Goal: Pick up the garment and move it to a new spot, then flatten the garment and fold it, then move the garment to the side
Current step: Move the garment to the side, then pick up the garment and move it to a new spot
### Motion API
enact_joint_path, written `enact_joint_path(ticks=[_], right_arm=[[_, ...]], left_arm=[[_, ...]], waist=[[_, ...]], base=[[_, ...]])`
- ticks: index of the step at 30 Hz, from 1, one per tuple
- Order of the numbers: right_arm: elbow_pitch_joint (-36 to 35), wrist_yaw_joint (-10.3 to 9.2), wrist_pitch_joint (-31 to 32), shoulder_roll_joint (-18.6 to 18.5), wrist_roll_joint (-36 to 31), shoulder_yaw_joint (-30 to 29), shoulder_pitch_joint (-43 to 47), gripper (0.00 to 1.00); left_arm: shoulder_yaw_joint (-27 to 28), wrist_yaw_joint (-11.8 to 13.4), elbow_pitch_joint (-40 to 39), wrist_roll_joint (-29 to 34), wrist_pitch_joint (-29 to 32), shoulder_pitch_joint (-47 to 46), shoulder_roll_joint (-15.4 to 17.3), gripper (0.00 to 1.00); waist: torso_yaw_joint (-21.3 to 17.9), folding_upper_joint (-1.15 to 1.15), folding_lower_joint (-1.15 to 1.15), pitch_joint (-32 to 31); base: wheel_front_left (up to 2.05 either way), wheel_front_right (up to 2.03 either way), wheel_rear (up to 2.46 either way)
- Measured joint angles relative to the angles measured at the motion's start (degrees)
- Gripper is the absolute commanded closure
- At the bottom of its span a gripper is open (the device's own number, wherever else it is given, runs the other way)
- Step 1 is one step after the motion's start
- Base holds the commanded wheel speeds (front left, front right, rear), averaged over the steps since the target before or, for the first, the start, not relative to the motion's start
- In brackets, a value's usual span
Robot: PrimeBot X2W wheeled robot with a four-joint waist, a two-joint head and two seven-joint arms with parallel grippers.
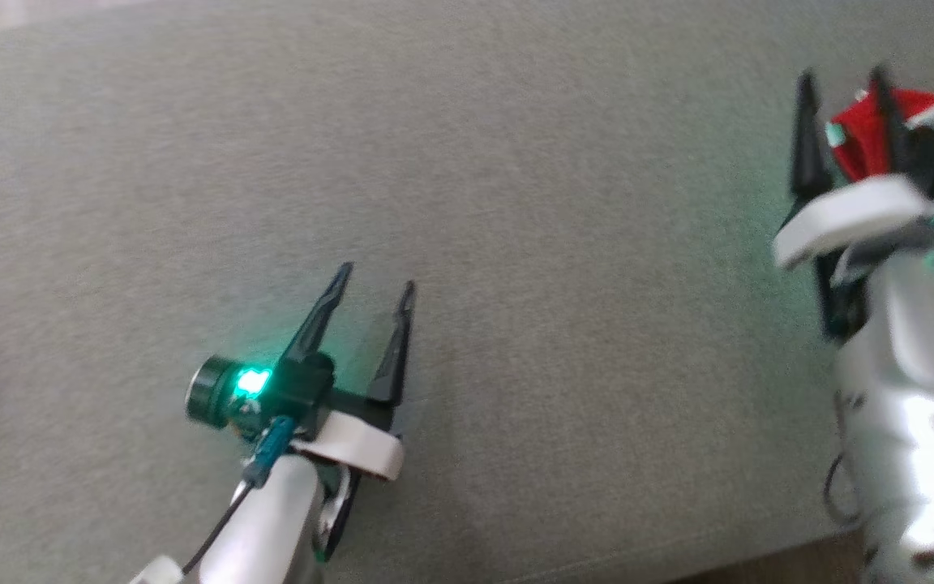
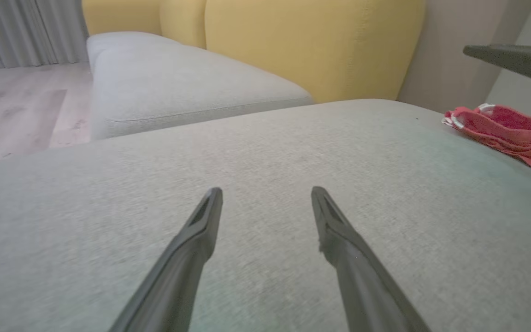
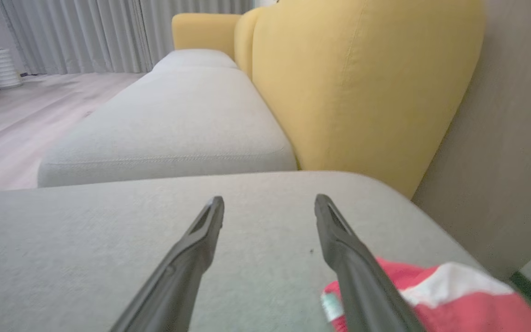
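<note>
Two pairs of jaws are held spread, the red garment [image 2: 505, 131] being left free at the cushion [image 2: 265, 152] edge, presumably set aside.

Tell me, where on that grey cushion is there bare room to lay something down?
Most of the grey cushion is bare: the whole stretch between the left hand and the right hand. It is crowded at the right edge, where the red garment lies by the right hand.
</note>
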Motion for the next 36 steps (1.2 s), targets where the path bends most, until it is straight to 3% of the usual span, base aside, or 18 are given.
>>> enact_joint_path(ticks=[9,17,27,36], right_arm=[[-5.9,0.00,0.0,1.8,5.8,6.3,13.2,0.00],[-5.8,0.00,0.0,2.1,8.8,9.2,20.6,0.00],[-6.6,0.00,0.0,2.2,11.1,10.8,27.1,0.00],[-6.7,0.00,0.0,2.3,11.9,12.0,27.7,0.00]], left_arm=[[5.2,3.3,0.2,-1.0,0.1,4.2,0.0,0.00],[8.5,3.8,1.6,-1.0,0.1,8.0,0.0,0.00],[11.8,4.8,2.0,-0.3,0.1,13.8,0.0,0.00],[12.7,4.3,1.3,-0.1,0.1,15.4,0.1,0.00]], waist=[[5.7,0.00,0.00,-4.5],[9.8,0.00,-0.01,-10.1],[12.2,0.00,-0.01,-16.6],[12.9,0.00,0.00,-17.6]], base=[[0.00,0.00,0.00],[0.00,0.00,0.00],[0.00,0.00,0.00],[0.00,0.00,0.00]])
